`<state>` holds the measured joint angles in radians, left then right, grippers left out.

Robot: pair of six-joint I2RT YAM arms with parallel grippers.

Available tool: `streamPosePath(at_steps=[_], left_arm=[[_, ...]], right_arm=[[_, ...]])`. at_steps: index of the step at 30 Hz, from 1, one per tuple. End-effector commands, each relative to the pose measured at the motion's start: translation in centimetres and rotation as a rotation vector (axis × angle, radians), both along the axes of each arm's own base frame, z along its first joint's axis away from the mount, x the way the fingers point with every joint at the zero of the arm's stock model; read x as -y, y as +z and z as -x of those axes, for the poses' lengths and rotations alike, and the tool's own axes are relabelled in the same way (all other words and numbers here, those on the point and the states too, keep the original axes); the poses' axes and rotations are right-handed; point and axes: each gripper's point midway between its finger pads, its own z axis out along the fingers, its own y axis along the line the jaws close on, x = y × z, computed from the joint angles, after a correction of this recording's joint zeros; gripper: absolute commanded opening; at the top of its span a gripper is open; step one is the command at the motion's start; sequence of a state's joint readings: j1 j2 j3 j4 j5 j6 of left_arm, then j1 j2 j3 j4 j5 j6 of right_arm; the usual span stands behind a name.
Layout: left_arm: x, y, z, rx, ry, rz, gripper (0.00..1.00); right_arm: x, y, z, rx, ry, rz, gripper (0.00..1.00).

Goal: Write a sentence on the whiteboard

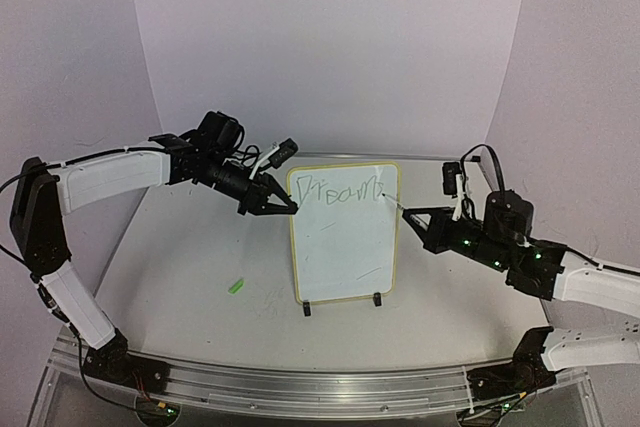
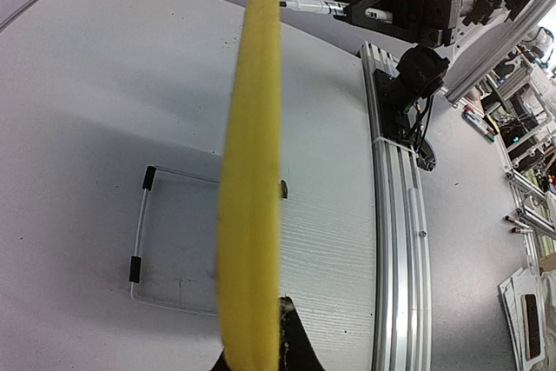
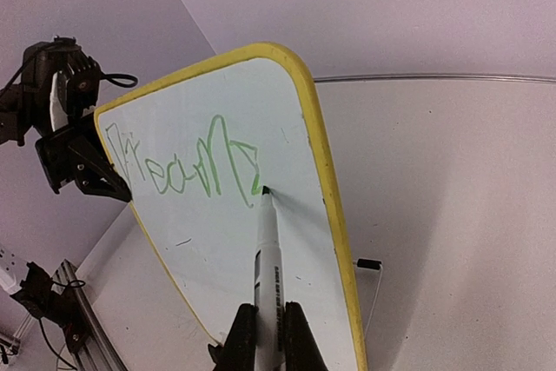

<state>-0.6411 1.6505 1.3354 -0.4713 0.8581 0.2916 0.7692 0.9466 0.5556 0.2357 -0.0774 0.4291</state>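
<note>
The whiteboard stands upright at mid-table on two black clip feet, its yellow frame edge-on in the left wrist view. My left gripper is shut on the board's left edge, one black finger showing beside the frame. My right gripper is shut on a white marker. The marker's tip touches the board at the end of the green sentence, a single scrawly line near the top, roughly "Dreams". From above, my right gripper sits at the board's right edge.
A small green piece, perhaps the marker's cap, lies on the table left of the board. An aluminium rail runs along the near edge. Lavender walls enclose the back and sides. A wire stand foot reaches out behind the board.
</note>
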Motion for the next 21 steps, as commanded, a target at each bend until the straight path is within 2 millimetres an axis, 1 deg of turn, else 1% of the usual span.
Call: streamPosePath(at_steps=[1, 8, 14, 17, 21], left_arm=[[0.0, -6.0, 1.9, -0.080, -0.022, -0.172, 0.00], [0.0, -5.9, 1.9, -0.077, -0.021, -0.172, 0.00], [0.0, -5.8, 1.9, -0.075, -0.021, -0.172, 0.00], [0.0, -5.8, 1.9, -0.074, -0.022, -0.172, 0.00], [0.0, -5.8, 1.9, -0.074, -0.021, -0.173, 0.00]], right_arm=[[1.0, -1.1, -0.4, -0.032, -0.053, 0.021, 0.00], [1.1, -2.2, 0.3, -0.067, -0.038, 0.030, 0.00], [0.0, -2.7, 0.3, -0.082, 0.010, 0.048, 0.00], [-0.5, -2.5, 0.0, -0.075, 0.026, 0.050, 0.00], [-1.0, -1.7, -0.2, -0.055, 0.038, 0.040, 0.00]])
